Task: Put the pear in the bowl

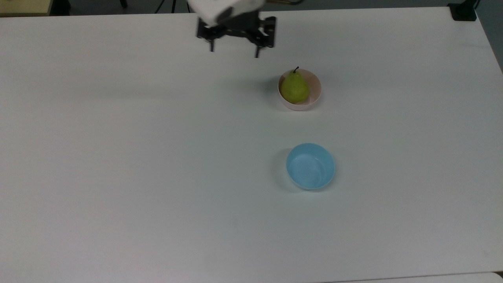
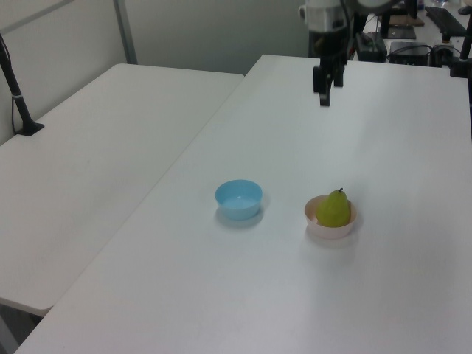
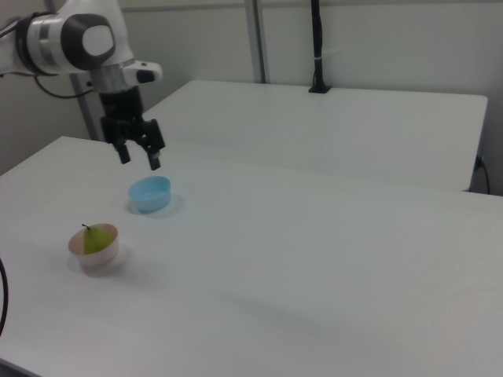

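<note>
Your gripper [image 1: 234, 50] hangs wide-open and empty beyond the pink bowl [image 1: 313, 101]; the pear [image 1: 294, 88] inside looks light, smooth, best gripped across its belly.

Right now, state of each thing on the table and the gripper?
pear: resting in the pink bowl, stem up, nothing holding it.
pink bowl: upright on the table, holds the pear.
blue bowl: upright, empty, apart from the pink bowl.
gripper: fingers open, empty, raised above the table and off to the top view's left of the pink bowl.
</note>
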### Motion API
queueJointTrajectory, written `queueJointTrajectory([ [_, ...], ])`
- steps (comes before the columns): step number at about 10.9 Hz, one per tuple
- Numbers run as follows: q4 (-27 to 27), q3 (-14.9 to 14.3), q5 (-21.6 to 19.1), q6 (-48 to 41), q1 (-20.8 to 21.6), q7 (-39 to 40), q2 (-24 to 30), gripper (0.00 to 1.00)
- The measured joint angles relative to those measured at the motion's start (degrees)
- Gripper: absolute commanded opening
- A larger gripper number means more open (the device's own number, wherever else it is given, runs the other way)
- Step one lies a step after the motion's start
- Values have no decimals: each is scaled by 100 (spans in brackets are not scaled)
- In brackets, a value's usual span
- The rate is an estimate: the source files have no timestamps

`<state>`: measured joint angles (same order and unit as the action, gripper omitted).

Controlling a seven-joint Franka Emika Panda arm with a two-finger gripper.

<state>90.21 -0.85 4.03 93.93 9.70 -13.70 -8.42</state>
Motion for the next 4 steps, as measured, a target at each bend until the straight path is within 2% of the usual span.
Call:
queueJointTrajectory([
  [2,0,-3,-1,0,-320,15,74,100],
  [4,2,-3,0,0,-452,15,72,100],
])
